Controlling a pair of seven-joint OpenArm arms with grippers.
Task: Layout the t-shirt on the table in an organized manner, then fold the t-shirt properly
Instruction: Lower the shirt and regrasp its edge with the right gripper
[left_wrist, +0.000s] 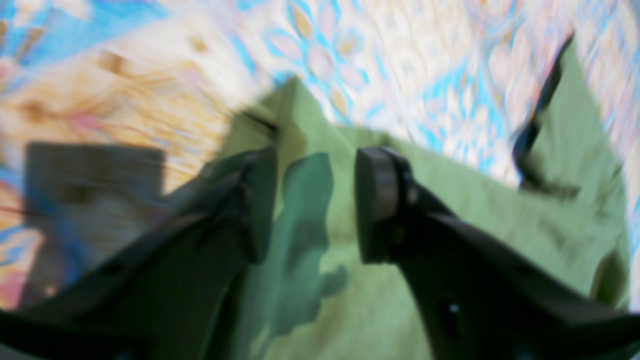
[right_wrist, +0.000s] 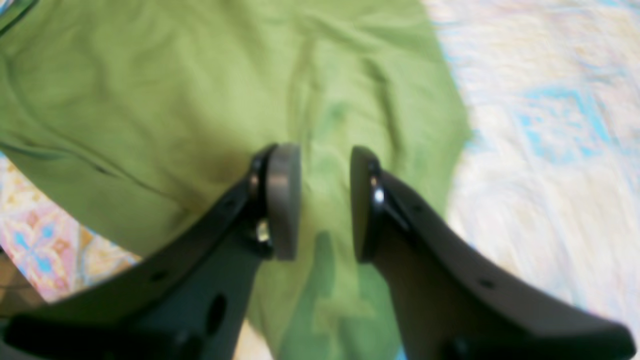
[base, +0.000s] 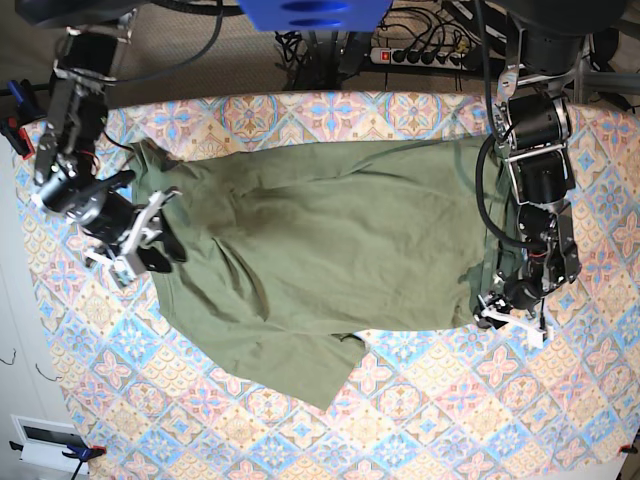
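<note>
Base view gives you the table (base: 420, 420) first, its patterned cloth filling nearly the whole frame. Spread across its upper middle lies the t-shirt (base: 330, 250), olive green and wrinkled, with one flap reaching down toward the near edge. Your right gripper (base: 162, 232) sits at the shirt's edge on the view's left; your left gripper (base: 510, 318) sits at the opposite edge. Through the right wrist camera you see the right gripper's jaws apart over green fabric, nothing pinched between them. Through the left wrist camera, badly blurred, the left gripper's jaws also stand apart above the cloth, with no fabric clamped.
</note>
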